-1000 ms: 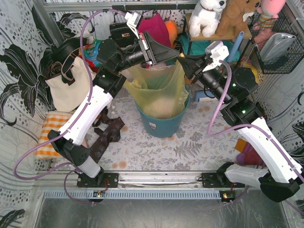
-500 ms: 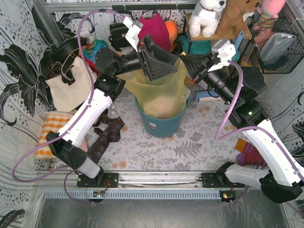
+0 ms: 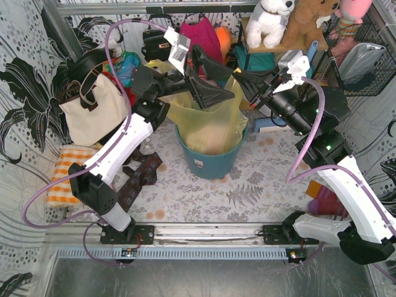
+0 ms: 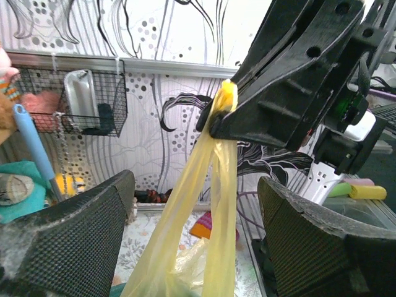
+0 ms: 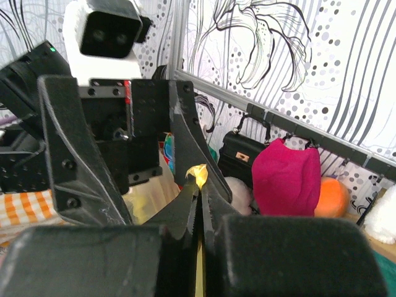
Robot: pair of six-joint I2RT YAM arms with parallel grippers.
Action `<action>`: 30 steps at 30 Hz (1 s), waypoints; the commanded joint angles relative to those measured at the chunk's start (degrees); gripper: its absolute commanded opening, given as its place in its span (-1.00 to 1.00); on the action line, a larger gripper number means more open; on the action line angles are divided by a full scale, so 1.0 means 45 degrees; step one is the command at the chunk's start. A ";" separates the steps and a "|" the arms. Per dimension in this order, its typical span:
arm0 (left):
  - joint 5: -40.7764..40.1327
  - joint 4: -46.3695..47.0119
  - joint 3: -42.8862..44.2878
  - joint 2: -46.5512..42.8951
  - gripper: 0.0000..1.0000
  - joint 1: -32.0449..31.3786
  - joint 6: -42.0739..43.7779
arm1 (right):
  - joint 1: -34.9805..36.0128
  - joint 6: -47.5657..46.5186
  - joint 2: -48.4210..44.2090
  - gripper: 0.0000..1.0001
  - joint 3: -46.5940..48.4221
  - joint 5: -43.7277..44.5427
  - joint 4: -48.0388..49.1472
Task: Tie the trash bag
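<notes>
Since a second ago the left gripper [image 3: 215, 82] has let go and spread wide; its fingers [image 4: 68, 238] flank the trash bag [image 3: 207, 120] without touching it. Right gripper [image 3: 241, 79] stays clamped on the bag's pulled-up tip. The bag sits in the teal bucket [image 3: 213, 164] around the middle of the table. A canvas tote [image 3: 93, 114] crowds the left edge.

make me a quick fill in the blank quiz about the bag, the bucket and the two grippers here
1. The right gripper is shut on a pulled-up strip of the ___ trash bag.
2. The left gripper stands ___, with that strip hanging between its jaws.
3. The bag's lower part sits inside a bucket that is ___ in colour.
4. A cream tote bag stands on the ___ arm's side of the bucket.

Missing words: yellow; open; teal; left
</notes>
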 commanded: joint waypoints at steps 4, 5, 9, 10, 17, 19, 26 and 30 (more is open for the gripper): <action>0.0455 0.1309 0.0438 0.0586 0.78 -0.0720 -0.0426 | 0.0027 0.0464 0.0130 -1.00 0.0447 -0.0227 0.0463; 0.0413 0.1221 0.0419 0.0589 0.76 -0.0803 -0.0407 | 0.0031 0.0485 0.0154 -1.00 0.0448 -0.0204 0.0465; 0.0348 0.0759 0.0261 0.0566 0.50 -0.1000 -0.0230 | 0.0022 0.0578 0.0219 -1.00 0.0453 -0.0065 0.0451; 0.0343 0.0651 0.0187 0.0542 0.30 -0.1016 -0.0197 | 0.0031 0.0596 0.0224 -1.00 0.0444 -0.0020 0.0447; 0.0047 0.0633 -0.0676 0.0163 -0.79 -0.1041 -0.0184 | 0.0032 0.0637 0.0032 -0.60 0.0498 0.0272 0.0161; 0.0047 0.0738 -0.0770 0.0141 -0.92 -0.1044 -0.0268 | 0.0032 0.0613 -0.0038 -0.33 0.0604 0.0261 -0.0077; 0.0346 0.1602 -0.0935 0.0141 -0.95 -0.1053 -0.0853 | 0.0031 0.0507 -0.0259 -0.27 0.0808 0.0212 -0.1026; 0.0518 0.1964 -0.0939 0.0159 -0.95 -0.1063 -0.1176 | 0.0032 0.0373 -0.0355 -0.24 0.0676 0.0486 -0.1387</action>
